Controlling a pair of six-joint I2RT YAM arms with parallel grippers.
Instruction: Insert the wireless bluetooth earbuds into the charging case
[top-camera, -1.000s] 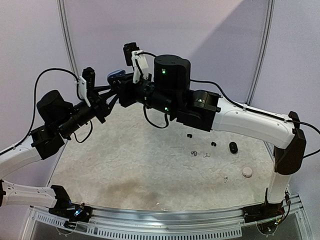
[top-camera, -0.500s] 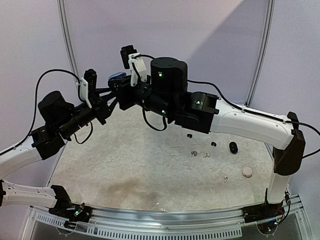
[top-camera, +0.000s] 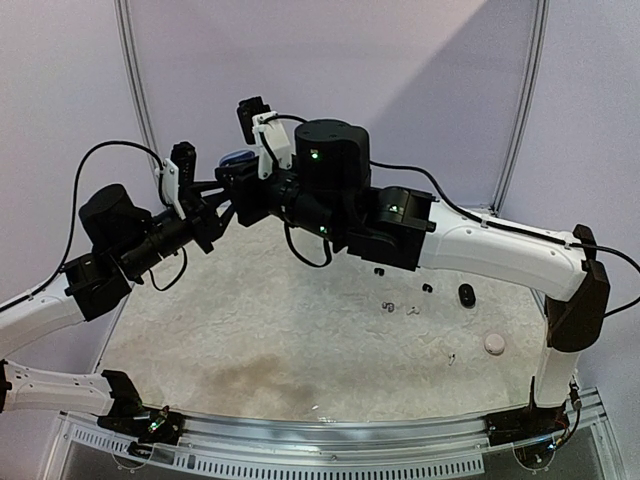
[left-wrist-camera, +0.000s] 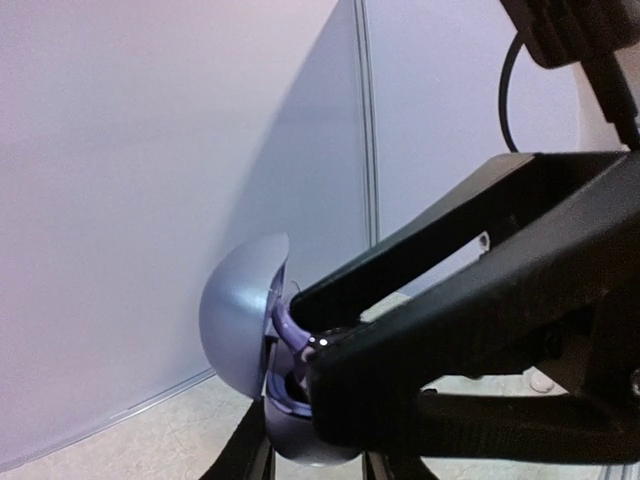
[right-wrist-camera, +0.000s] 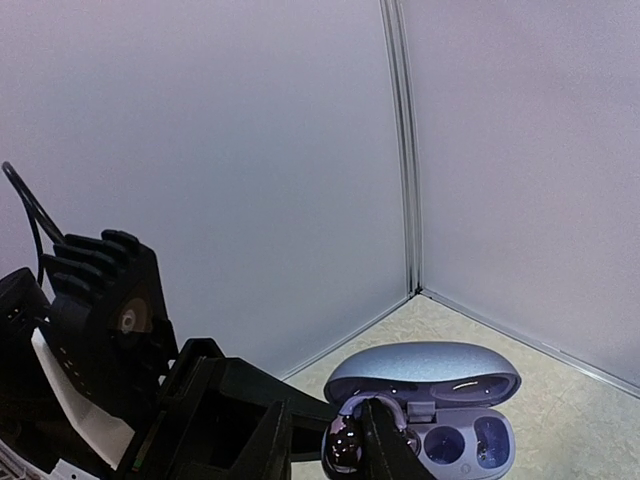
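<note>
An open blue-lilac charging case (right-wrist-camera: 440, 385) is held in the air near the back left (top-camera: 237, 157). My left gripper (left-wrist-camera: 315, 458) is shut on its base from below, and the lid (left-wrist-camera: 238, 318) stands open. My right gripper (right-wrist-camera: 335, 448) is opening around a glossy purple earbud (right-wrist-camera: 347, 443) with a lilac ear hook (left-wrist-camera: 288, 328). The earbud is at the case's left well and the two right wells show empty. Tiny black earbuds (top-camera: 427, 288) and silvery earbuds (top-camera: 390, 307) lie on the table.
A black pebble case (top-camera: 466, 295) and a white round case (top-camera: 494, 344) lie on the pale mat at the right. A small pale bit (top-camera: 452, 357) lies near them. Grey walls and a corner post (right-wrist-camera: 405, 150) stand close behind the grippers.
Both grippers have moved slightly down together, the left still holding the case and the right opening around the earbud.
</note>
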